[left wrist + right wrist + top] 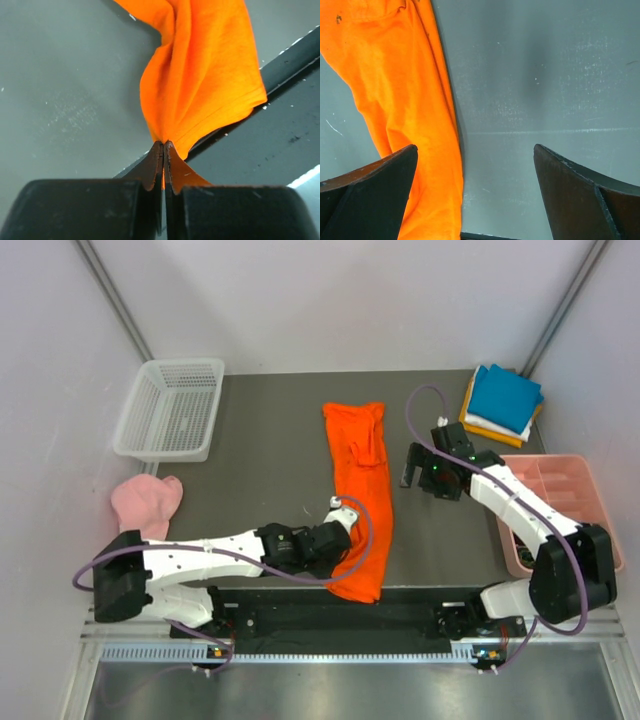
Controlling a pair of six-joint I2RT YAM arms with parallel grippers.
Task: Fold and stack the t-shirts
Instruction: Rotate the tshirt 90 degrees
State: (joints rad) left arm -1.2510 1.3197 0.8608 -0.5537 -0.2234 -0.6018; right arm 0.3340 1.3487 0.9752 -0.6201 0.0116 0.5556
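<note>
Left gripper (163, 145): jaws clamped on orange t-shirt (362, 480) hem at worktop (270, 440) near edge | right gripper (475, 147): jaws wide apart, empty, beside its right side | risk: your thin pinch can slip as you lift, dropping cloth over that edge

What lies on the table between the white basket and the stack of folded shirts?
The far end of the orange shirt, then the right arm's purple cable loop above the surface; the rest is bare table. The top view shows this.
</note>
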